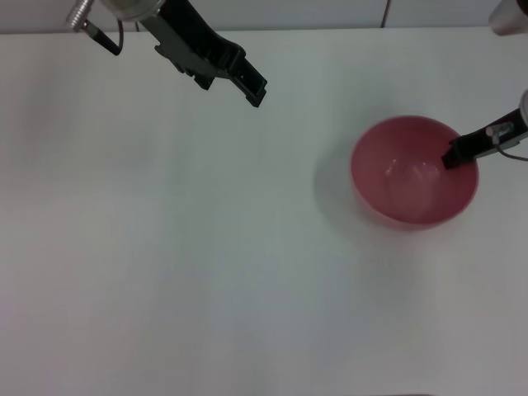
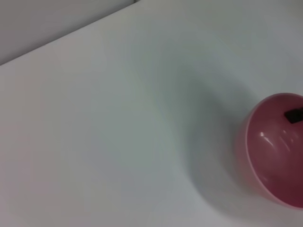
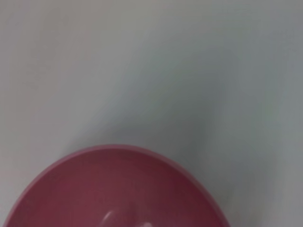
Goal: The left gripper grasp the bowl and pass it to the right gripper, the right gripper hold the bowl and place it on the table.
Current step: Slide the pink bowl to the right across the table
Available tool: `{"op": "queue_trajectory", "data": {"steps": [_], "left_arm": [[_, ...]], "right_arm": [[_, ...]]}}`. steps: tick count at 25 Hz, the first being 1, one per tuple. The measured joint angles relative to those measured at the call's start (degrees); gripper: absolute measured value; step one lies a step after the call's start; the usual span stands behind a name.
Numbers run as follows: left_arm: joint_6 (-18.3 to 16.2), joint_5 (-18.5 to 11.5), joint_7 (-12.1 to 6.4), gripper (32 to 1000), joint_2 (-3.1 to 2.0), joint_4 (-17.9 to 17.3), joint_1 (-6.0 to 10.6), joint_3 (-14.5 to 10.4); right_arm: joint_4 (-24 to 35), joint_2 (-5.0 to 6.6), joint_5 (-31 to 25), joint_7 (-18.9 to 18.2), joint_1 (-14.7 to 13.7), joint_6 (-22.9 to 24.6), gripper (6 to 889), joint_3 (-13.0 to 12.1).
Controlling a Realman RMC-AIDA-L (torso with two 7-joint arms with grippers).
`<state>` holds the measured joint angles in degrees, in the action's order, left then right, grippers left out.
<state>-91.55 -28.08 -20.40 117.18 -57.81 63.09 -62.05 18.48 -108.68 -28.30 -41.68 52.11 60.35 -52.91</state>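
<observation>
One pink bowl (image 1: 414,181) sits upright on my white table (image 1: 181,272), toward the right side of the head view. I count two grippers. My right gripper (image 1: 459,152) reaches in from the right edge, its black tip at the bowl's right rim, one finger showing just inside the wall; I cannot tell whether it is clamped on the rim or loose. My left gripper (image 1: 252,87) hangs over the far left of the table, well apart from the bowl, its fingers close together and holding nothing. The left wrist view catches the bowl at its edge with a black fingertip (image 2: 294,115) inside it.
</observation>
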Motion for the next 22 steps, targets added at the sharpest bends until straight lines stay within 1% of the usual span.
{"op": "queue_trajectory", "data": {"steps": [5, 14, 22], "left_arm": [[0.1, 0.0, -0.15, 861, -0.01, 0.8, 0.03, 0.0], [0.2, 0.0, -0.16, 861, -0.03, 0.9, -0.03, 0.0], [0.2, 0.0, -0.16, 861, -0.02, 0.9, -0.07, 0.0]], "right_arm": [[-0.5, -0.22, 0.0, -0.1, -0.3, -0.9, 28, -0.1], [-1.1, -0.21, 0.1, -0.1, -0.8, -3.1, 30, -0.1], [-1.2, -0.34, 0.2, 0.0, -1.1, -3.6, 32, -0.1]]}}
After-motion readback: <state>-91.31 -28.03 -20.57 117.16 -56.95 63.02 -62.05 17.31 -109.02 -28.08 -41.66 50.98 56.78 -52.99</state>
